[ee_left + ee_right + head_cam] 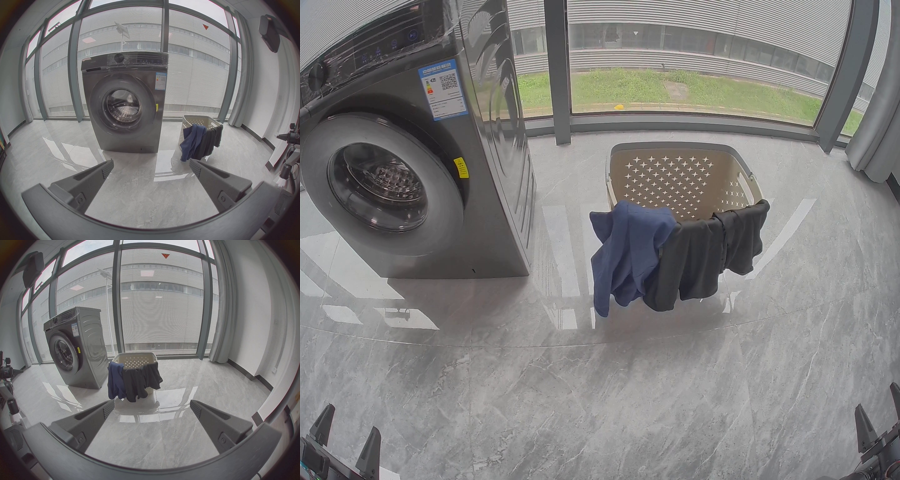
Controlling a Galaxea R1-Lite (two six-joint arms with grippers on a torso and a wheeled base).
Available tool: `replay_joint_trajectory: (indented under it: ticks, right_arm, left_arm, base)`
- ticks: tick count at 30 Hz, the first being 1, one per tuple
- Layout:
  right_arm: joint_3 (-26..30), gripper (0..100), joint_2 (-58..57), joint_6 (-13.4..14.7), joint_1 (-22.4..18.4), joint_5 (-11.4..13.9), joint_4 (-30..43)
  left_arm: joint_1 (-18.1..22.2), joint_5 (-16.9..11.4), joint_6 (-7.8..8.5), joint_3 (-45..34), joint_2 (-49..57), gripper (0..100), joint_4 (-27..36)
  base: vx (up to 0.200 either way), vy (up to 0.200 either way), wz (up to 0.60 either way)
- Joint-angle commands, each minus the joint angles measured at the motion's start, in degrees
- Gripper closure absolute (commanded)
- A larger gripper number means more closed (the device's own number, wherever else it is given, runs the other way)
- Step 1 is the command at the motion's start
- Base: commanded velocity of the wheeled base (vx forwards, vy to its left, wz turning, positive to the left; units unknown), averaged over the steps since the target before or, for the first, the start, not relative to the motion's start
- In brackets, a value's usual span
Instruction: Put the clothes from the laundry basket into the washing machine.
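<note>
A beige laundry basket [681, 164] stands on the floor ahead. Over its near rim hang a blue garment [625, 253] and a dark grey garment [700, 253]. To the left stands a grey washing machine [487, 125] with its round door [378, 184] shut. My left gripper [349, 432] is low at the near left, open and empty, well short of the machine [125, 103]. Low at the near right, my right gripper [881, 415] is open and empty, far from the basket [135, 360] and its clothes [132, 380].
Glossy grey marble floor [625, 387] spreads between me and the basket. Behind runs a tall glass window wall [700, 56] with a dark pillar [557, 69]. A grey curtain [878, 137] hangs at the far right.
</note>
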State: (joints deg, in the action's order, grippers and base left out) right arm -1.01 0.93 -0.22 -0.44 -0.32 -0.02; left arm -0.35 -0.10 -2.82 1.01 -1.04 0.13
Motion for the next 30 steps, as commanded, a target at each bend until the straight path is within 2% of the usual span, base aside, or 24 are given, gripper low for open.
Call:
replay_joint_trajectory:
  ticks: [1, 8, 27, 30]
  right_arm:
    - [1.0, 0, -0.9, 0.0, 0.0, 0.0, -0.1]
    - [1.0, 0, -0.9, 0.0, 0.0, 0.1, -0.1]
    - [1.0, 0, -0.9, 0.0, 0.0, 0.1, -0.1]
    - [1.0, 0, -0.9, 0.0, 0.0, 0.1, -0.1]
  left_arm:
    - [0.0, 0.1, -0.08, -1.0, 0.9, 0, 0.0]
    - [0.0, 0.2, -0.08, -1.0, 0.8, 0, 0.0]
    - [0.0, 0.2, -0.08, -1.0, 0.8, 0, 0.0]
    - [0.0, 0.2, -0.08, -1.0, 0.8, 0, 0.0]
  base:
    - [0.000, 0.000, 0.00]
    - [0.000, 0.000, 0.00]
    - [0.200, 0.000, 0.00]
    - [0.000, 0.000, 0.00]
